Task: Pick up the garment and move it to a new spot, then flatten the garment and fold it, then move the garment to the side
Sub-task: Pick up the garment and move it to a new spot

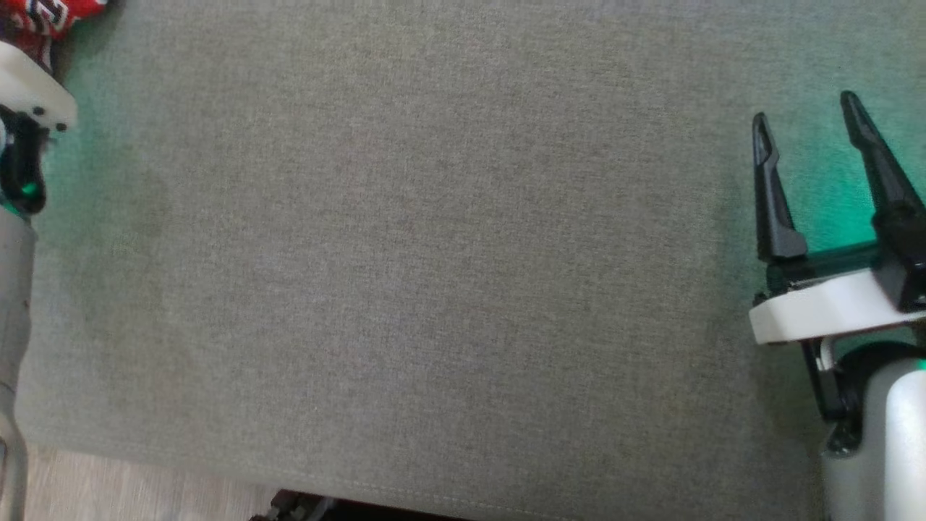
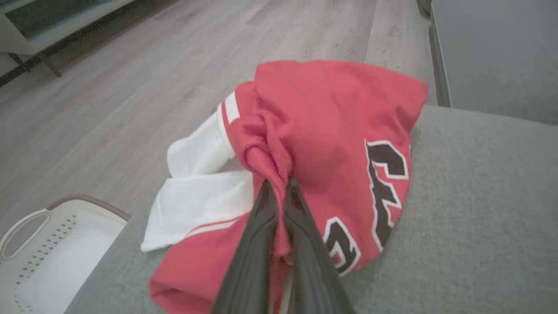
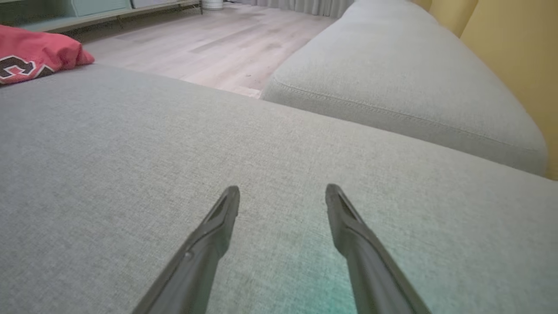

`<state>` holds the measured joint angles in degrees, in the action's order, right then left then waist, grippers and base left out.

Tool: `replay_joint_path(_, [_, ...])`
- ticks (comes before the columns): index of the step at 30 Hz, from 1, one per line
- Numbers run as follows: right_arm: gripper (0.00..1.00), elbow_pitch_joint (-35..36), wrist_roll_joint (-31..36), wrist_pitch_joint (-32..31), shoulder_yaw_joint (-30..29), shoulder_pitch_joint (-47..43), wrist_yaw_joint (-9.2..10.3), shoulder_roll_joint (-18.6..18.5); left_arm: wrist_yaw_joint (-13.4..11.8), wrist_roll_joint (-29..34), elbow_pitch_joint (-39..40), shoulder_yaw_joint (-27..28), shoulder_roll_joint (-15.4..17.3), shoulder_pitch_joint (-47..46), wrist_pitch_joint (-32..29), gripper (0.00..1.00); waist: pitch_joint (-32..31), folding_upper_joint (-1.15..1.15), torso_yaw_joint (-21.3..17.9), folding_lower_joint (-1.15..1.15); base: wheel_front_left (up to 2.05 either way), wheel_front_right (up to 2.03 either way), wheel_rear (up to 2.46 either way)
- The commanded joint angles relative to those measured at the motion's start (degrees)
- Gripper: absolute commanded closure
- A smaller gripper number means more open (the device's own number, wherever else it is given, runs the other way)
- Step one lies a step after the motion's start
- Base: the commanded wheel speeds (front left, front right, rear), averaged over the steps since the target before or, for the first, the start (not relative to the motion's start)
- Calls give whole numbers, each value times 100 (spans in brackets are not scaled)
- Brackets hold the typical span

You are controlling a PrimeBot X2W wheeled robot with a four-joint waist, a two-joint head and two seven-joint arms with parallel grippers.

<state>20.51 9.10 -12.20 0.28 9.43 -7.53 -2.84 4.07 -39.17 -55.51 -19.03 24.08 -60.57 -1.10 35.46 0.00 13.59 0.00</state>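
Lift by the left gripper [image 2: 279, 185], pinched on the red jersey's [image 2: 331, 126] bunched fold; right gripper [image 3: 282, 192] spread over the grey cushion [image 3: 109, 174]. Raise high, clearing the white sleeve [image 2: 196, 200].

- One garment [image 2: 331, 131], red and white, pinched right between the left jaws.
- Two grippers: left gripper [image 2: 279, 183] and right gripper [image 3: 282, 194].
- Two grey cushions: the near cushion [image 3: 109, 174] right under the right jaws, and the far cushion [image 3: 392, 74] past their tips and off to the right.
- One white basket [image 2: 48, 246], down and left of the left jaws.
- One wood floor [image 2: 130, 87], out beyond the left jaws.
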Motion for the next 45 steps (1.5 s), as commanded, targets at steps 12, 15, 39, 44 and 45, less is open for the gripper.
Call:
replay_joint_path(12, [0,-805,-804,715,-121,47,4,-4,203,546,937,-399,643,-860,287,100,-1432,0,-435,0,0,0,0])
replay_joint_path(15, [0,-1111,-996,902,-112,-12,4,-4,228,598,1311,-552,590,-929,128,100,-1868,0,-604,0,0,0,0])
replay_joint_path(39, [0,-1861,-1581,1531,-31,-75,4,-4,-608,-42,4244,-1228,-541,738,-1172,100,-1890,0,-1704,0,0,0,0])
replay_joint_path(44, [0,-1994,-1593,1630,98,179,4,-4,-517,192,3495,-1265,-258,1096,-647,100,-1502,0,-1954,0,0,0,0])
replay_joint_path(45, [0,-2029,-1594,1649,120,212,4,-4,-484,325,3319,-1326,-180,1138,-498,81,-1453,0,-1988,0,0,0,0])
